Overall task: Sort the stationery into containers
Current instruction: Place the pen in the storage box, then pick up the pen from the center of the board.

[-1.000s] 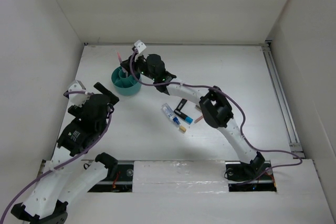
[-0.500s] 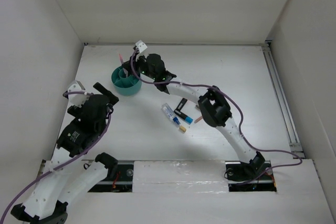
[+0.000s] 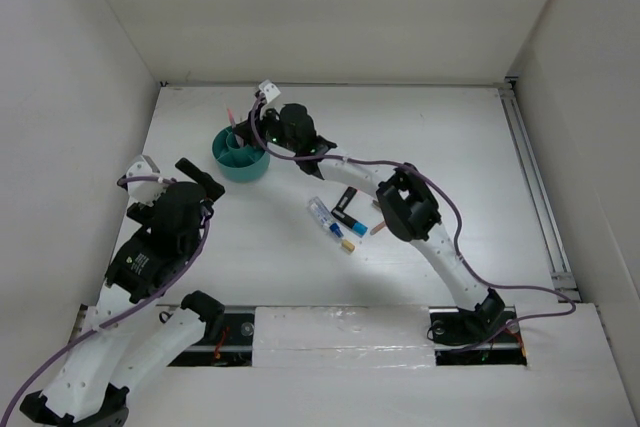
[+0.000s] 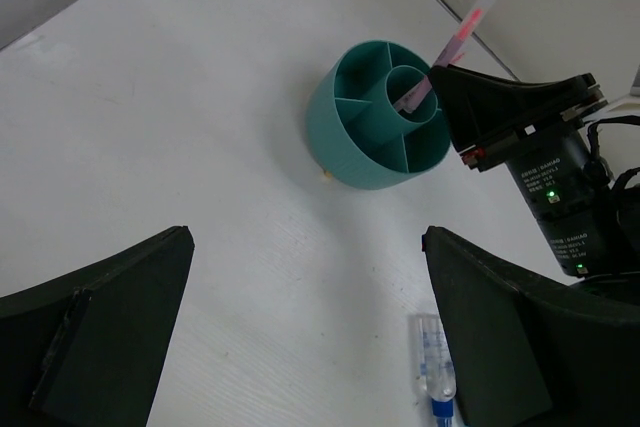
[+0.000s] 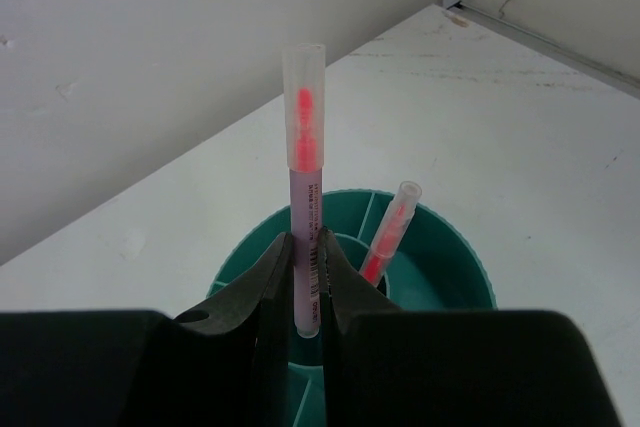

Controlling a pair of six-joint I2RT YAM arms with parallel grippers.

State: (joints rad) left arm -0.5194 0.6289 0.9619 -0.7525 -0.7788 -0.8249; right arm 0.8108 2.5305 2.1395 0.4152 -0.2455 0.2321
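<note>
**Top view:** The right gripper (image 3: 250,129) is seen poised over the far-right rim of the teal cup (image 3: 238,169), while the left gripper (image 3: 170,175) is held off the cup's near-left side. Loose pens (image 3: 340,213) and a tan eraser (image 3: 347,245) are scattered to the cup's near right, well apart from it.

**Left wrist view:** The left fingers are spread wide, with nothing between them. The cup is shown as smooth moulded plastic, round, with a centre tube and thin radial dividers.

**Right wrist view:** The right fingers are clamped on a pink pen (image 5: 304,162), a slim barrel with a translucent cap. It is held upright, with its lower end just above the cup's interior. A second pink pen (image 5: 390,232) is leaned in the centre tube.

The drop is probably best made with the barrel kept vertical, set over one opening and lowered past the rim before release, so that no divider is struck and the leaning pen is not knocked.
</note>
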